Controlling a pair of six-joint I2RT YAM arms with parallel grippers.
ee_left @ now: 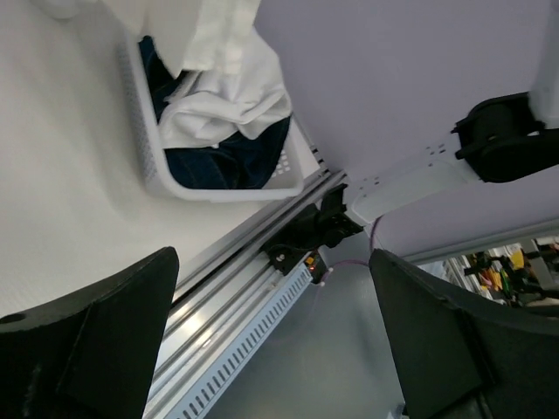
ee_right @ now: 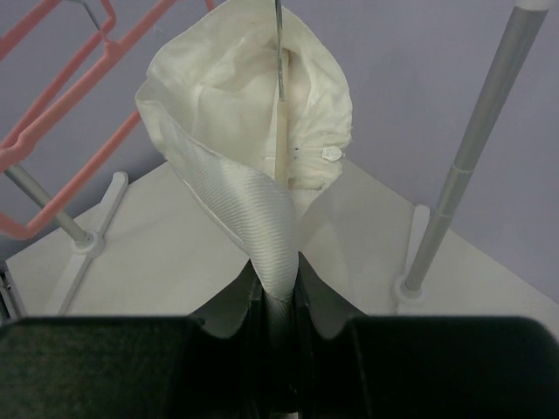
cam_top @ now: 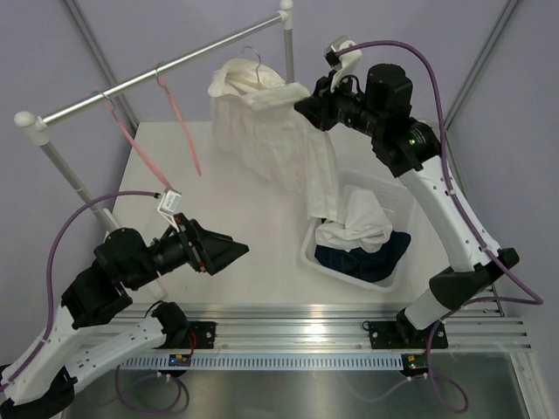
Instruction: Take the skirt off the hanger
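A white skirt hangs from my right gripper, with a hanger in its waist, off the rack's rail. Its long fabric trails down toward the basket. My right gripper is up at the skirt's top edge. In the right wrist view this gripper is shut on the ribbed waistband of the skirt, which is stretched toward me. The hanger's metal hook and pale bar stand inside the waist opening. Over the table's front left, my left gripper stands open and empty, far from the skirt.
Two pink hangers hang empty on the rail to the left. A white basket with white and dark blue clothes sits at the right. The rack's upright post stands right of the skirt.
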